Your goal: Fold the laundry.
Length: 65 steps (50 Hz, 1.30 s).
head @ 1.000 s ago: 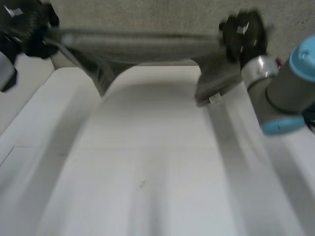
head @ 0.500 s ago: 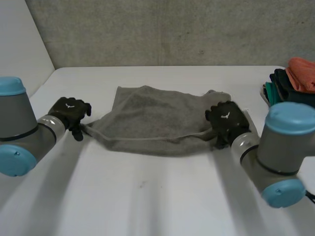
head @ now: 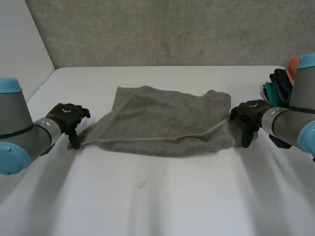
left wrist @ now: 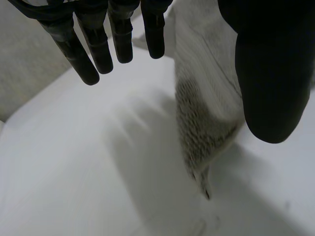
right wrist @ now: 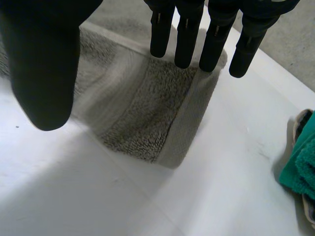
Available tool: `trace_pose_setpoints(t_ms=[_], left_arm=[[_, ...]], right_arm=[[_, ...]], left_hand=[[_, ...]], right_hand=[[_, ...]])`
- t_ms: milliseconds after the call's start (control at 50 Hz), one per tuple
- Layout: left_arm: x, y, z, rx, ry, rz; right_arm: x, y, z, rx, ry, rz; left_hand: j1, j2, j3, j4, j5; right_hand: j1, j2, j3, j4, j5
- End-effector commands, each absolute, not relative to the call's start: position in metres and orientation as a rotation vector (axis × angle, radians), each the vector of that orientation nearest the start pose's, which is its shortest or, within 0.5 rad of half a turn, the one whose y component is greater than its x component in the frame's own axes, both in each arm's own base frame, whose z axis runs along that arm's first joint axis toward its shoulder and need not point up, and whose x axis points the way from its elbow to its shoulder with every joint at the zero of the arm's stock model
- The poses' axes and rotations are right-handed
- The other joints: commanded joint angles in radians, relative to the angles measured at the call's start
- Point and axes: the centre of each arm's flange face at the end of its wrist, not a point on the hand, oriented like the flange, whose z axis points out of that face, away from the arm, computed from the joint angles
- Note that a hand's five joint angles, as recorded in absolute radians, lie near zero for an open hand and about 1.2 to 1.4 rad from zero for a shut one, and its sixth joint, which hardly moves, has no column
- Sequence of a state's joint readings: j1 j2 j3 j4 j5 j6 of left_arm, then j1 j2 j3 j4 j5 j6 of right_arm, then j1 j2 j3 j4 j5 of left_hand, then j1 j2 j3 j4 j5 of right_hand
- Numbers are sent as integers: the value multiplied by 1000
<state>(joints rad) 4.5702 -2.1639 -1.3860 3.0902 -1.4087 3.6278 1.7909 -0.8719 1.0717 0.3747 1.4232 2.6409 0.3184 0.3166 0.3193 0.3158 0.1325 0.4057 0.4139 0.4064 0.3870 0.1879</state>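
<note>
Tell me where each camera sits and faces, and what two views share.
Head view: behind, between the arms, looking down at table and grey towel; left hand, right hand show.
Left wrist view: on that wrist, along the palm; straight fingers, a towel corner.
Right wrist view: likewise; straight fingers over the other corner.
All three share the towel.

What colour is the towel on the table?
The towel is plain grey all over; the head view shows it best.

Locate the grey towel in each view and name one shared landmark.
Head view: grey towel lies mid-table, between left hand and right hand.
Left wrist view: towel corner beside the left hand's thumb.
Right wrist view: towel corner at the right hand's fingertips.
Shared landmark: white table.
</note>
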Motion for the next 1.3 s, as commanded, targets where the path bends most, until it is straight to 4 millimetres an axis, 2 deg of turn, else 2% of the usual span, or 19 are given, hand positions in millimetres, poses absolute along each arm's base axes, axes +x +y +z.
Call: trace_pose_setpoints(t_ms=[20, 220, 380, 440, 460, 480, 600, 700, 800, 840, 920, 1000, 1060, 1080, 1120, 1140, 1200, 1260, 1300], left_arm=[[-193, -355, 139, 961, 2481, -1526], [-181, -365, 137, 935, 2459, -1532], [-184, -373, 134, 953, 2439, -1546], [-187, -374, 133, 962, 2437, -1553], [-188, -375, 134, 963, 2434, -1557], [-188, -375, 133, 965, 2434, -1557], [-190, -374, 137, 964, 2431, -1572], [-192, -376, 135, 977, 2431, -1584], [-197, -377, 129, 1003, 2436, -1575], [-199, -377, 128, 1009, 2432, -1574], [-201, -379, 131, 1013, 2412, -1582], [-196, -379, 156, 942, 2363, -1615], [-190, -367, 188, 868, 2325, -1663], [-186, -358, 217, 832, 2278, -1728], [-180, -346, 248, 787, 2215, -1808], [-174, -333, 277, 747, 2146, -1885], [-168, -301, 326, 710, 2014, -2010], [-168, -272, 346, 751, 1970, -2027], [-168, -252, 348, 841, 1996, -1945]], right_arm=[[235, -379, 161, -1116, 2445, -1700], [250, -390, 157, -1407, 2299, -1860], [252, -404, 136, -1453, 2339, -1819], [252, -406, 128, -1473, 2376, -1782], [253, -406, 128, -1475, 2379, -1775], [252, -407, 130, -1474, 2382, -1776], [251, -396, 147, -1406, 2367, -1788], [241, -382, 189, -1287, 2293, -1946], [230, -373, 208, -1191, 2285, -2010], [227, -370, 212, -1157, 2289, -2017], [218, -365, 220, -1081, 2309, -2019], [205, -360, 235, -1023, 2321, -2049], [194, -351, 254, -1011, 2326, -2078], [189, -345, 264, -1028, 2330, -2088], [184, -337, 275, -1063, 2336, -2092], [179, -327, 286, -1111, 2344, -2088], [169, -306, 304, -1243, 2378, -2061], [161, -289, 315, -1344, 2409, -2029], [157, -274, 319, -1431, 2422, -1988]], left_hand=[[95, 97, 94, 97, 106], [182, 184, 182, 185, 194], [265, 267, 264, 268, 276], [277, 279, 276, 279, 288], [277, 279, 276, 279, 288], [277, 279, 276, 279, 288], [303, 305, 302, 306, 314], [318, 320, 317, 320, 329], [411, 413, 411, 414, 423], [502, 504, 501, 505, 514], [1077, 1079, 1076, 1080, 1088], [1078, 1080, 1077, 1081, 1089], [1078, 1080, 1077, 1081, 1089], [1078, 1080, 1077, 1081, 1089], [1078, 1080, 1077, 1081, 1089], [1078, 1080, 1077, 1081, 1089], [1078, 1080, 1077, 1081, 1089], [1078, 1080, 1077, 1081, 1089], [1078, 1080, 1077, 1081, 1089]], right_hand=[[1, -7, 0, 19, 44], [-2, -10, -3, 17, 41], [10, 1, 9, 28, 53], [194, 185, 193, 212, 237], [642, 634, 641, 661, 685], [984, 976, 983, 1002, 1027], [991, 982, 990, 1009, 1034], [991, 982, 990, 1009, 1034], [991, 982, 990, 1009, 1034], [991, 982, 990, 1009, 1034], [991, 982, 990, 1009, 1034], [991, 982, 990, 1009, 1034], [991, 982, 990, 1009, 1034], [991, 982, 990, 1009, 1034], [991, 982, 990, 1009, 1034], [991, 982, 990, 1009, 1034], [991, 982, 990, 1009, 1034], [991, 982, 990, 1009, 1034], [991, 982, 990, 1009, 1034]])
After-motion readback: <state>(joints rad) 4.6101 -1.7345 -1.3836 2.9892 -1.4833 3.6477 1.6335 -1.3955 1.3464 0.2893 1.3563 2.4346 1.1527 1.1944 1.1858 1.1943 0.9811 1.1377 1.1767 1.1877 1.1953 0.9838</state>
